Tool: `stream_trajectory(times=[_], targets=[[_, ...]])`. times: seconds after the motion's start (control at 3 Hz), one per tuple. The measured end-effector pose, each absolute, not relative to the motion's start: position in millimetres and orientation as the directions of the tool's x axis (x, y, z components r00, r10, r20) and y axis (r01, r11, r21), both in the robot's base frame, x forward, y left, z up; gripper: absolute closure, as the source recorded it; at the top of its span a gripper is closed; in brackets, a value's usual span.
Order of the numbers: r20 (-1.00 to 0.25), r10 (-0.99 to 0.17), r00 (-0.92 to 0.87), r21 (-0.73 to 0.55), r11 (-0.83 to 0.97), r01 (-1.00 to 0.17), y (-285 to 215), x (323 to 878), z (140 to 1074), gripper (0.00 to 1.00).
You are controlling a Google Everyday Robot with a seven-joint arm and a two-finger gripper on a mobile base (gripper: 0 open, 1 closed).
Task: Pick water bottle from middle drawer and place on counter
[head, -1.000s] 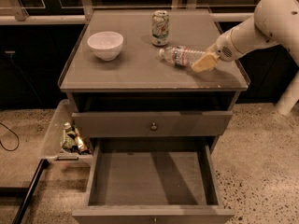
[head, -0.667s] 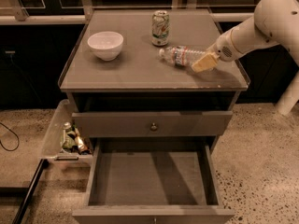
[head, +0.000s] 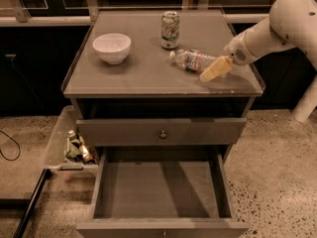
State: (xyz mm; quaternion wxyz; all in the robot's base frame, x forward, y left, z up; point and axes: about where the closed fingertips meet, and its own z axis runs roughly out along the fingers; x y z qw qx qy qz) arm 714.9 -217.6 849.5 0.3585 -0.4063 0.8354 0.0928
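The water bottle (head: 192, 59) lies on its side on the counter (head: 138, 76), at the right, cap pointing left toward the soda can. My gripper (head: 216, 69) is at the bottle's base end, low over the counter's right front part, with the white arm reaching in from the right. The middle drawer (head: 158, 190) is pulled open below, and its flat bottom is bare.
A white bowl (head: 112, 47) stands at the counter's left. A white-green soda can (head: 170, 29) stands upright at the back middle. A clear plastic bin (head: 58, 143) with small dark bottles (head: 78, 148) hangs at the cabinet's left. The top drawer (head: 162, 132) is closed.
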Motion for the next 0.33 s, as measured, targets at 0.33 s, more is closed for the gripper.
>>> stream_trajectory(times=[0.33], targets=[[-0.674,-0.612,-0.413,-0.136,0.653,-0.745,-217.6,714.9,849.5,0.00]])
